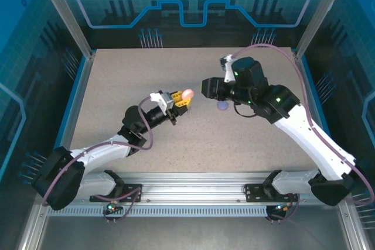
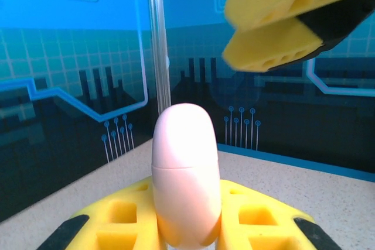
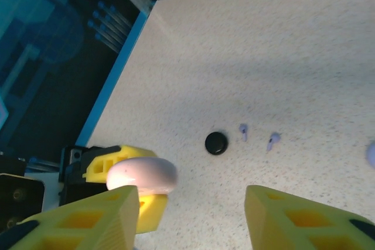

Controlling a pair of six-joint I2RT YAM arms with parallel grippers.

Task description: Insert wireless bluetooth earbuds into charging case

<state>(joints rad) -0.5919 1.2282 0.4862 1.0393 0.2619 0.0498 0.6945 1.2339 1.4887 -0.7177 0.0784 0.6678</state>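
Observation:
A closed pale pink charging case (image 2: 186, 174) stands upright between the yellow fingers of my left gripper (image 2: 187, 229), which is shut on it and holds it above the table (image 1: 187, 93). My right gripper (image 3: 192, 203) hovers just right of it with its jaws wide apart and nothing between them; the pink case (image 3: 142, 175) lies beside its left finger. Two lavender earbuds (image 3: 243, 132) (image 3: 273, 140) lie loose on the table next to a round black case (image 3: 216, 143). In the top view my left gripper (image 1: 176, 99) and right gripper (image 1: 205, 88) nearly meet at mid-table.
A lavender case (image 1: 222, 106) rests on the speckled table under the right arm. Blue-edged opaque walls (image 1: 82, 80) and metal posts enclose the table. Free tabletop (image 1: 234, 139) lies toward the near edge.

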